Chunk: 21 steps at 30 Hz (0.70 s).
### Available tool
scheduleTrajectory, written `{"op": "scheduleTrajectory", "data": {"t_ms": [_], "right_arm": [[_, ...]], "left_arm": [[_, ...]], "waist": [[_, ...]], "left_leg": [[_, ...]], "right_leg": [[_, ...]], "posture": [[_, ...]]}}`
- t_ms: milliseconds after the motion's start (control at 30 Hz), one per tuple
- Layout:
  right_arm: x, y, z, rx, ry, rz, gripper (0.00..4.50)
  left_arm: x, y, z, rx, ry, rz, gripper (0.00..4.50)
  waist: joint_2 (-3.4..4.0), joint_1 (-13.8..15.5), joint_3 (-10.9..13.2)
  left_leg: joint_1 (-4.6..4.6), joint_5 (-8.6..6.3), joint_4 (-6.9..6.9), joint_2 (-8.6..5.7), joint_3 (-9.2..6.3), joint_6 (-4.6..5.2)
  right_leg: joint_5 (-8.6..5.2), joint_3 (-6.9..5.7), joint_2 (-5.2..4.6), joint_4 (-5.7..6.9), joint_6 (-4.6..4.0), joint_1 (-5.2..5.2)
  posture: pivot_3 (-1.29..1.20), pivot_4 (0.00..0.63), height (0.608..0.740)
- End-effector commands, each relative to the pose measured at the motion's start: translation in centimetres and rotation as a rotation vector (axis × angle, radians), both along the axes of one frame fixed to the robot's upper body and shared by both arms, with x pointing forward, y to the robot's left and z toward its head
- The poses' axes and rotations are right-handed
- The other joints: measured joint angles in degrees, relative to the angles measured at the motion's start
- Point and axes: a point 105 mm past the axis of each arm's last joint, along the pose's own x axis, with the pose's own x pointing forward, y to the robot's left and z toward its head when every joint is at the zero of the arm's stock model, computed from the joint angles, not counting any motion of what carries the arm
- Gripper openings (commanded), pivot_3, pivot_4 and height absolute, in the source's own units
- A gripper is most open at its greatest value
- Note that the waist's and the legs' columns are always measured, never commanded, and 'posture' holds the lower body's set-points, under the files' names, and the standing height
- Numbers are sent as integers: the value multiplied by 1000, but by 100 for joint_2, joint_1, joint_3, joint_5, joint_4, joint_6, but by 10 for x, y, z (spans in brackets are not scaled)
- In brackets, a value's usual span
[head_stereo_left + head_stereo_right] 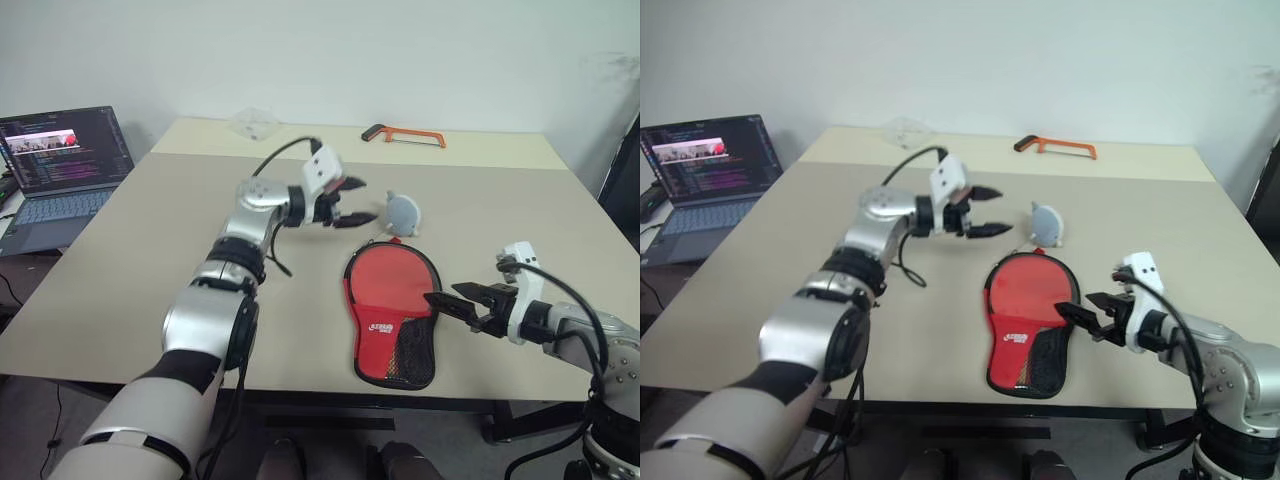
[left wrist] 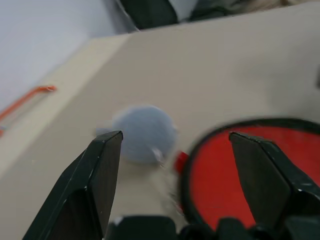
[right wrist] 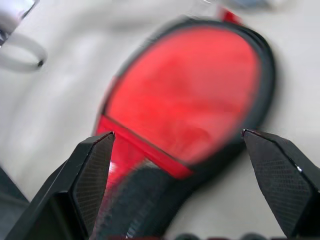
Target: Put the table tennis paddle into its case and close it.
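The black case (image 1: pixel 366 352) lies flat near the table's front edge, window side up. The table tennis paddle (image 1: pixel 388 283) is inside it, its red face showing through the clear window above the red logo band and black mesh. I cannot tell whether the zip is closed. My left gripper (image 1: pixel 361 202) hangs open above the table, up and left of the case and beside the grey round object, holding nothing. Just right of the case, level with its logo band, my right gripper (image 1: pixel 446 293) is open and empty, pointing at it. The right wrist view shows the red face (image 3: pixel 185 95) between its fingers.
A small grey round object stands just beyond the case's top. An orange hacksaw (image 1: pixel 405 134) and a clear plastic item (image 1: pixel 255 122) lie at the table's far edge. An open laptop (image 1: pixel 62 165) stands off the table to the left.
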Motion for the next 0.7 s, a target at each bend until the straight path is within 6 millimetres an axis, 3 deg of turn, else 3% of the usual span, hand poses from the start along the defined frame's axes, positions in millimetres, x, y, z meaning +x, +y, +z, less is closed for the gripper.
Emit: {"op": "scheduleTrajectory", "data": {"t_ms": [33, 300, 467, 700], "right_arm": [[-13, -1, -8, 69, 59, 21, 4500], [-48, 17, -33, 204, 200, 140, 4500], [-48, 30, -47, 218, 268, 130, 4500], [-41, 52, -51, 250, 302, 177, 4500]], "left_arm": [[-2, 12, 20, -21, -53, 10, 3691], [-26, 43, 26, -32, -3, 12, 3691], [-30, 53, 33, -33, -11, 76, 3691], [-35, 56, 34, -38, -11, 116, 3691]], "waist": [[0, -5, 0], [2, -45, -1], [2, -81, -1], [1, -134, -2]], "left_leg": [[-1, 0, 3, 1, -3, 0], [2, 0, 7, 2, -3, 0], [3, 7, 17, 4, -7, 11], [12, 13, 26, 11, -6, 21]], "right_leg": [[0, -1, 1, 3, 1, 0], [-1, 0, -1, 0, 5, 8], [-4, 1, 2, 0, 16, 10], [12, 6, 7, -2, 21, 16]], "posture": [[0, 150, 740], [0, 150, 740], [0, 150, 740], [0, 150, 740]]}}
